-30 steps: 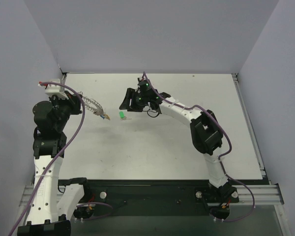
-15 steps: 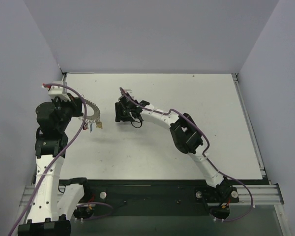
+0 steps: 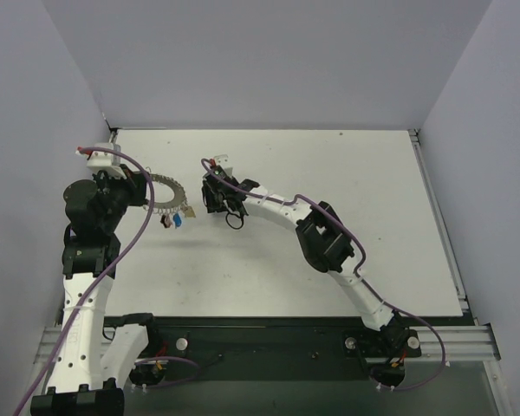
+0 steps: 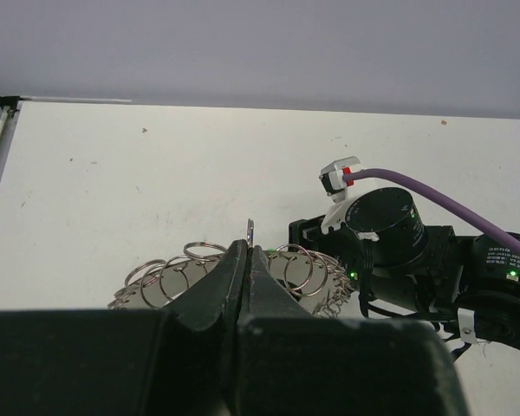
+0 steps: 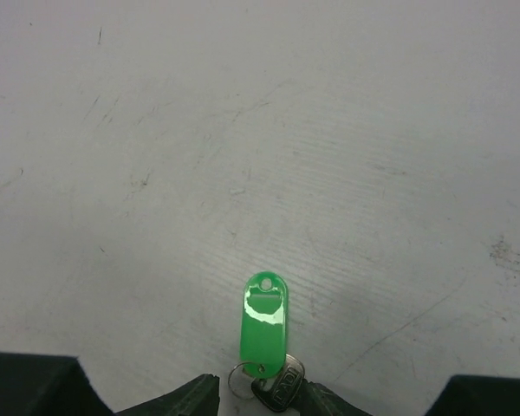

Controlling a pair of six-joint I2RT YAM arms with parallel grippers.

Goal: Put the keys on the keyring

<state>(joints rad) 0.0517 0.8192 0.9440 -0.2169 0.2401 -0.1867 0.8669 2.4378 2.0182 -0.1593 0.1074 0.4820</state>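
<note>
A key with a green plastic tag [image 5: 265, 325] lies flat on the white table, its metal head and small split ring nearest the camera. My right gripper [image 5: 260, 397] is open, one fingertip on each side of the key's head, the right one almost touching it. In the top view that gripper [image 3: 215, 201] points down and hides the green key. My left gripper [image 4: 249, 251] is shut on the rim of the keyring [image 4: 169, 277], a silvery ring edged with small loops. Seen from above, the keyring [image 3: 166, 192] juts from the left gripper [image 3: 147, 196], with blue [image 3: 178, 220], red [image 3: 165, 222] and yellow [image 3: 189, 211] keys hanging from it.
The right arm's wrist [image 4: 390, 234] and its purple cable [image 4: 442, 195] sit close to the right of the keyring. Grey walls close in the table at the back and both sides. A metal rail [image 3: 438, 217] runs along the table's right edge.
My right gripper has swung down onto the green key, and its jaws have narrowed. The left gripper has turned the keyring flatter, so the hanging keys shifted right.
</note>
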